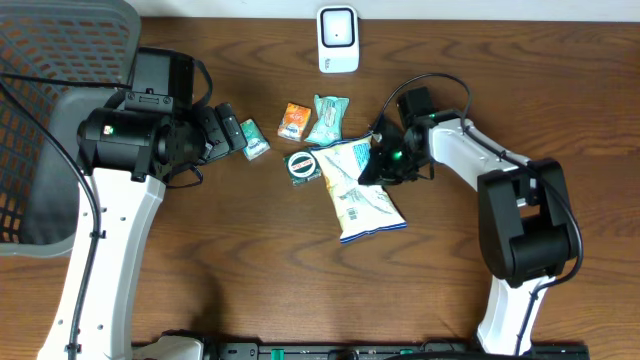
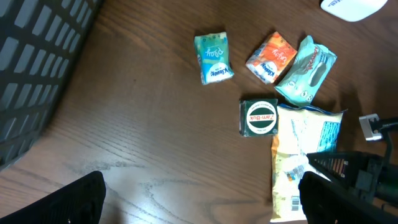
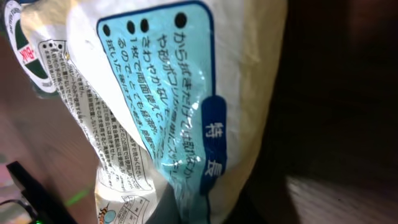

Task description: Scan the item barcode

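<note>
- A robotics lab staged as a shop checkout is suggested.
- Two robot arms (image 1: 110, 230) are seen at a wood-grain bench (image 1: 250, 270), one at each side of the frame.
- A white scanner (image 1: 338, 39) is set at the top centre, and a grey mesh basket (image 1: 50, 60) at the upper left.
- A snack bag (image 1: 358, 190) and small retail packets (image 1: 294, 120) are laid out mid-frame.

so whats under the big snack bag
The wooden table and small packets show around the snack bag. The right gripper is shut on its right edge. Anything beneath the bag is covered.
</note>
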{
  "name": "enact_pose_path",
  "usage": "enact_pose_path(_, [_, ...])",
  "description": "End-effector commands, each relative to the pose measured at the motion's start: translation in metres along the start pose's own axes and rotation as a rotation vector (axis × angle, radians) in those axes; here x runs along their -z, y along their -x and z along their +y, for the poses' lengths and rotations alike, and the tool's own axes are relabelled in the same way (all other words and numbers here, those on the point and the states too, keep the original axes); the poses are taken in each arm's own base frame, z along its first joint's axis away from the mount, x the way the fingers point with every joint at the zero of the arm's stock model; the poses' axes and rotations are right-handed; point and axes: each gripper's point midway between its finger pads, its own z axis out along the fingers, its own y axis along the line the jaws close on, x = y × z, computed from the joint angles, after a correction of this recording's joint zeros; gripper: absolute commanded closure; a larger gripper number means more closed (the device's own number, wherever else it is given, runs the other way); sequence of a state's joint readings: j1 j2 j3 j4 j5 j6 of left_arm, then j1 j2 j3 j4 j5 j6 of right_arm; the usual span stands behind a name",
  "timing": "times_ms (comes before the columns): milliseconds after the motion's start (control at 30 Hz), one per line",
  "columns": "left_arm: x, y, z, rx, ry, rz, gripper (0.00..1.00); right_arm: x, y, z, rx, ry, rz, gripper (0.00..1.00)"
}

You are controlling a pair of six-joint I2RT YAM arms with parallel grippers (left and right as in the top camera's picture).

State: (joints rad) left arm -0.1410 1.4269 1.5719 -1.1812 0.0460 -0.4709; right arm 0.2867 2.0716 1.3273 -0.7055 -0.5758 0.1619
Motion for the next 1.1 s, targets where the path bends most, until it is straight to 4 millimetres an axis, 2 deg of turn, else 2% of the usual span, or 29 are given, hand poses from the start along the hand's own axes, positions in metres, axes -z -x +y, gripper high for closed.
enact_pose_path(0, [0.004, 0.003, 0.001, -0.004, 0.004, -0.014, 0.02, -0.020, -0.016, -0.030, -0.080, -0.107, 0.061, 0.99])
enact_pose_path(67, [0.004, 0.003, 0.001, -0.004, 0.004, -0.014, 0.02, 0.003, 0.000, -0.031, -0.093, -0.093, 0.010, 0.99])
enact_pose_path(167, [0.004, 0.003, 0.001, -0.004, 0.004, -0.014, 0.02, 0.055, 0.024, -0.043, -0.071, -0.115, -0.099, 0.99])
enact_pose_path(233, [0.004, 0.003, 0.001, -0.004, 0.004, -0.014, 0.02, 0.068, 0.027, -0.048, -0.083, -0.118, -0.127, 0.99])
enact_pose_path(300, [0.004, 0.003, 0.001, -0.004, 0.004, -0.014, 0.02, 0.070, 0.024, -0.052, -0.087, -0.121, -0.119, 0.98])
enact_pose_path(367, [0.004, 0.003, 0.001, -0.004, 0.004, -0.015, 0.02, 0.070, 0.017, -0.063, -0.092, -0.177, -0.092, 0.64])
enact_pose_path(400, [0.004, 0.003, 0.001, -0.004, 0.004, -0.015, 0.02, 0.071, 0.012, -0.074, -0.112, -0.245, -0.078, 0.30])
enact_pose_path(433, [0.004, 0.003, 0.001, -0.004, 0.004, -0.014, 0.02, 0.073, 0.010, -0.080, -0.130, -0.283, -0.074, 0.15])
enact_pose_path(567, [0.004, 0.003, 0.001, -0.004, 0.004, -0.014, 0.02, 0.072, 0.006, -0.087, -0.174, -0.320, -0.066, 0.01])
enact_pose_path(700, [0.004, 0.003, 0.001, -0.004, 0.004, -0.014, 0.03, 0.057, 0.001, -0.078, -0.174, -0.241, -0.055, 0.01])
enact_pose_path(800, [0.004, 0.003, 0.001, -0.004, 0.004, -0.015, 0.02, 0.031, -0.006, -0.057, -0.145, -0.093, -0.045, 0.03])
enact_pose_path(833, [0.004, 0.003, 0.001, -0.004, 0.004, -0.014, 0.02, 0.023, -0.009, -0.053, -0.135, -0.066, -0.041, 0.07])
enact_pose_path(867, [0.004, 0.003, 0.001, -0.004, 0.004, -0.014, 0.02, 0.015, -0.013, -0.051, -0.127, -0.048, -0.036, 0.26])
enact_pose_path(900, [0.004, 0.003, 0.001, -0.004, 0.004, -0.014, 0.02, 0.011, -0.014, -0.051, -0.124, -0.048, -0.033, 0.36])
enact_pose_path(933, [0.004, 0.003, 0.001, -0.004, 0.004, -0.014, 0.03, 0.007, -0.017, -0.050, -0.125, -0.048, -0.031, 0.67])
enact_pose_path(967, [0.004, 0.003, 0.001, -0.004, 0.004, -0.014, 0.02, 0.005, -0.017, -0.049, -0.120, -0.047, -0.031, 0.92])
enact_pose_path(1000, [0.004, 0.003, 0.001, -0.004, 0.004, -0.014, 0.02, 0.006, -0.016, -0.049, -0.118, -0.045, -0.034, 0.99])
enact_pose_path(1067, [0.004, 0.003, 0.001, -0.004, 0.004, -0.014, 0.02, 0.013, -0.006, -0.035, -0.106, 0.027, -0.054, 0.99])
